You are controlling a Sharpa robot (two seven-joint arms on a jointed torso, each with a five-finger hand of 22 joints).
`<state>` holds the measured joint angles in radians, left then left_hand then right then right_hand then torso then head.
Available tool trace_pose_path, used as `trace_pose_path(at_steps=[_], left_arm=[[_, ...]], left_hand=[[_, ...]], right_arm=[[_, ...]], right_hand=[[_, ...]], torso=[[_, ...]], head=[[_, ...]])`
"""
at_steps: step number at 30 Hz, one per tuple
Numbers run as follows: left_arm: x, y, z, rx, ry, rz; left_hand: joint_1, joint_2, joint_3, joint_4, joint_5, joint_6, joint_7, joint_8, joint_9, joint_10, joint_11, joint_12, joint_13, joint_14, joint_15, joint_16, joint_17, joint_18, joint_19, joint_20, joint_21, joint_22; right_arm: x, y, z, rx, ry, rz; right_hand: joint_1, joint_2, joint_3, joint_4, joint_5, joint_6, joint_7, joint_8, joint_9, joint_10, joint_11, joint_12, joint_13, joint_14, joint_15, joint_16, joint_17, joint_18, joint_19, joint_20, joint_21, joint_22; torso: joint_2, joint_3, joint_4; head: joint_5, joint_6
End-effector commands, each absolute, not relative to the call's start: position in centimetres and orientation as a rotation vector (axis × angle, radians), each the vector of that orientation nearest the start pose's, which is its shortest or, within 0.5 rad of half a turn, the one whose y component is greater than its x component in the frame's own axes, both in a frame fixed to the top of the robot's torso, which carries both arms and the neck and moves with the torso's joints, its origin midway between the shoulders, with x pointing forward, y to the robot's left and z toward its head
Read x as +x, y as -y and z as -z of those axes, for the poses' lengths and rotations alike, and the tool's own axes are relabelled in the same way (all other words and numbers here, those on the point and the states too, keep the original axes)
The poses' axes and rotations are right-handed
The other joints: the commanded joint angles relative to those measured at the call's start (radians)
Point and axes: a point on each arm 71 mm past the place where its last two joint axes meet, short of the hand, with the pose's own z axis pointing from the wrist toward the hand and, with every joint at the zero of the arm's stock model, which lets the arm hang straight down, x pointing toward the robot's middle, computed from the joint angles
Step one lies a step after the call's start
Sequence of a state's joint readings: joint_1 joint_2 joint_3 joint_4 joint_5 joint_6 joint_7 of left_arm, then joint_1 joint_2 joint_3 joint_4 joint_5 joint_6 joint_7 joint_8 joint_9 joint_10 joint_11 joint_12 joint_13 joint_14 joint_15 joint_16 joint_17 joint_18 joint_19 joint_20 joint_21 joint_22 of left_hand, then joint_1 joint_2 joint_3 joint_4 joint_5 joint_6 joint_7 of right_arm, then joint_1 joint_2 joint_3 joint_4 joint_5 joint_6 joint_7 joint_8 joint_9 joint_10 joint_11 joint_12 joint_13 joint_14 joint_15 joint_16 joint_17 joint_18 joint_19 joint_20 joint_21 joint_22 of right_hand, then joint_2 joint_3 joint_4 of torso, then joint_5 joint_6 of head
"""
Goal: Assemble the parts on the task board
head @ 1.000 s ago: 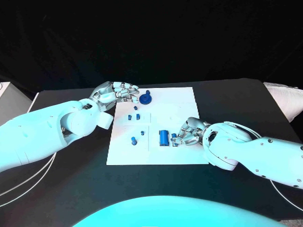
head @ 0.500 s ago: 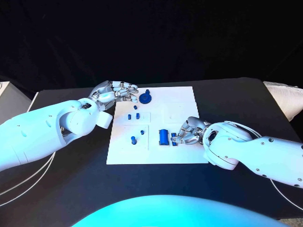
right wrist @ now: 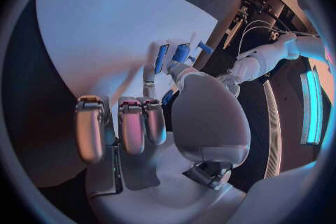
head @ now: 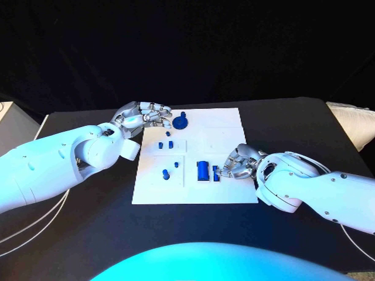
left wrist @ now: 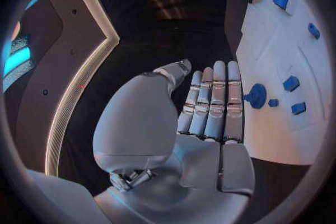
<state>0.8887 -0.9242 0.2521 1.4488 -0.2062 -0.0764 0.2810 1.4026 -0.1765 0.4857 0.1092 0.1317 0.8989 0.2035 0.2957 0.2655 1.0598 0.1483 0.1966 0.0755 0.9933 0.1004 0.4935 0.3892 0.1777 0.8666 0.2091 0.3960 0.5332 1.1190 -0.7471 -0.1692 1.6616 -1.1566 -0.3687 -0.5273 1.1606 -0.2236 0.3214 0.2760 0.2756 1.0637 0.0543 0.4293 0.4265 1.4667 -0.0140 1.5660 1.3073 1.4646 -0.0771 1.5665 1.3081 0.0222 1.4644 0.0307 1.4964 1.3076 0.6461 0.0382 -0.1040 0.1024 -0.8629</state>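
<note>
The white task board (head: 214, 132) lies mid-table. My left hand (head: 143, 115) hovers at its far left corner, fingers straight and side by side (left wrist: 213, 98), holding nothing; a round blue part (head: 181, 122) (left wrist: 255, 95) sits just beyond the fingertips. My right hand (head: 237, 164) hovers at the board's near right side. Its thumb and one finger point toward a small blue part (head: 215, 172) (right wrist: 168, 98), the other fingers (right wrist: 133, 123) curled in. A larger blue block (head: 203, 170) (right wrist: 161, 59) stands right beside it.
Several small blue parts lie on the board's left half, among them a pair (head: 164, 144) and a peg (head: 164, 172). A white box (head: 0, 126) stands off the table's left edge, a pale cushion (head: 357, 120) at its right. Cables (head: 19, 228) hang near left.
My right hand has shifted very slightly at the small blue part. The left hand and the other parts have stayed put.
</note>
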Motion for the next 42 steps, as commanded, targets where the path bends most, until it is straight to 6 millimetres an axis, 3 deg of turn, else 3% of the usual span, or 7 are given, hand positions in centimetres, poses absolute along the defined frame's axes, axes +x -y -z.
trace_pose_path(at_steps=[1,11,19,21,25,34,42], left_arm=[[47.2,-26.6,23.2,-1.134,-1.539,1.571],[47.1,-26.5,23.4,-1.142,-1.516,1.571],[47.9,-26.7,23.8,-1.174,-1.409,1.543],[48.3,-26.9,24.0,-1.188,-1.381,1.531],[48.9,-27.2,24.6,-1.217,-1.330,1.513],[49.9,-27.5,25.5,-1.258,-1.272,1.483],[50.6,-27.7,26.2,-1.279,-1.240,1.461]], left_hand=[[-0.001,0.006,0.001,0.002,0.002,0.002,-0.002,-0.005,0.001,-0.007,0.001,0.003,0.001,-0.010,0.000,-0.007,0.001,0.001,0.007,0.000,-0.006,-0.001],[-0.002,0.006,0.001,0.003,0.003,0.002,-0.001,-0.005,0.001,-0.007,0.001,0.003,0.001,-0.010,0.000,-0.007,0.003,0.001,0.008,0.000,-0.007,-0.002],[-0.023,-0.004,-0.030,0.029,-0.080,-0.017,-0.001,-0.016,-0.002,-0.004,0.000,0.014,0.006,-0.005,0.000,-0.011,0.020,0.002,0.018,0.005,-0.031,-0.017],[-0.023,-0.005,-0.033,0.031,-0.081,-0.019,-0.002,-0.017,-0.002,0.001,-0.002,0.017,0.007,-0.004,-0.001,-0.012,0.022,0.002,0.020,0.005,-0.034,-0.020],[-0.009,-0.002,-0.037,0.038,-0.081,-0.032,-0.007,-0.023,-0.003,0.009,-0.003,0.005,0.002,-0.032,0.004,-0.060,0.014,0.002,0.022,0.008,-0.059,-0.037],[0.014,0.003,-0.051,0.051,-0.080,-0.056,-0.009,-0.040,-0.012,-0.016,0.026,-0.091,-0.010,-0.132,0.049,-0.226,-0.028,-0.008,-0.066,0.052,-0.194,-0.127],[0.026,0.014,-0.070,0.052,-0.080,-0.060,-0.014,-0.055,-0.027,-0.042,0.044,-0.133,-0.012,-0.170,0.071,-0.306,-0.066,-0.003,-0.095,0.077,-0.270,-0.190]], right_arm=[[41.8,14.1,26.4,0.300,-2.019,-0.659],[42.4,15.5,25.2,0.431,-1.830,-0.915],[46.0,19.9,25.3,0.707,-1.663,-1.052],[47.3,21.3,25.5,0.768,-1.620,-1.057],[49.5,23.8,25.9,0.849,-1.534,-1.053],[51.7,26.3,26.0,0.924,-1.431,-1.064],[52.2,25.9,26.0,0.925,-1.424,-1.111]], right_hand=[[0.032,-0.001,-0.002,-0.010,-0.022,-0.002,-0.002,0.009,0.003,0.101,-0.006,-0.003,0.259,0.106,-0.002,0.004,0.263,-0.008,0.089,-0.003,-0.001,0.244],[0.131,0.013,0.028,-0.037,-0.048,-0.036,0.008,0.003,0.003,0.081,0.002,-0.048,0.237,0.106,0.003,0.004,0.263,0.010,0.064,0.000,-0.100,0.219],[0.162,0.006,0.117,-0.079,-0.043,-0.118,0.051,-0.013,0.007,-0.159,0.039,-0.526,-0.028,-0.004,0.036,-0.272,-0.008,0.120,-0.126,0.032,-0.816,-0.027],[0.162,0.003,0.150,-0.097,-0.047,-0.147,0.064,-0.015,0.010,-0.300,0.051,-0.784,-0.194,-0.085,0.047,-0.458,-0.158,0.156,-0.214,0.045,-1.134,-0.170],[0.158,-0.006,0.217,-0.125,-0.065,-0.194,0.090,-0.035,-0.008,-0.426,0.081,-1.069,-0.458,-0.275,0.079,-0.880,-0.436,0.158,-0.285,0.074,-1.303,-0.324],[0.150,0.002,0.272,-0.185,-0.102,-0.186,0.127,-0.112,-0.060,-0.373,0.128,-1.377,-0.935,-0.387,0.146,-1.211,-0.648,0.159,-0.421,0.145,-1.436,-0.601],[0.134,0.009,0.273,-0.202,-0.129,-0.175,0.138,-0.169,-0.080,-0.356,0.152,-1.453,-1.126,-0.406,0.180,-1.375,-0.781,0.162,-0.484,0.184,-1.434,-0.803]], torso=[[0.000,0.0001,-0.0002],[-0.002,-0.0031,-0.0007],[-0.014,-0.0059,0.0013],[-0.023,-0.0081,-0.0005],[-0.041,-0.0146,-0.0074],[-0.058,-0.0172,-0.0132],[-0.070,-0.0130,-0.0108]], head=[[0.000,0.002],[-0.002,0.021],[-0.001,0.051],[0.000,0.058],[0.004,0.089],[0.008,0.133],[0.002,0.143]])
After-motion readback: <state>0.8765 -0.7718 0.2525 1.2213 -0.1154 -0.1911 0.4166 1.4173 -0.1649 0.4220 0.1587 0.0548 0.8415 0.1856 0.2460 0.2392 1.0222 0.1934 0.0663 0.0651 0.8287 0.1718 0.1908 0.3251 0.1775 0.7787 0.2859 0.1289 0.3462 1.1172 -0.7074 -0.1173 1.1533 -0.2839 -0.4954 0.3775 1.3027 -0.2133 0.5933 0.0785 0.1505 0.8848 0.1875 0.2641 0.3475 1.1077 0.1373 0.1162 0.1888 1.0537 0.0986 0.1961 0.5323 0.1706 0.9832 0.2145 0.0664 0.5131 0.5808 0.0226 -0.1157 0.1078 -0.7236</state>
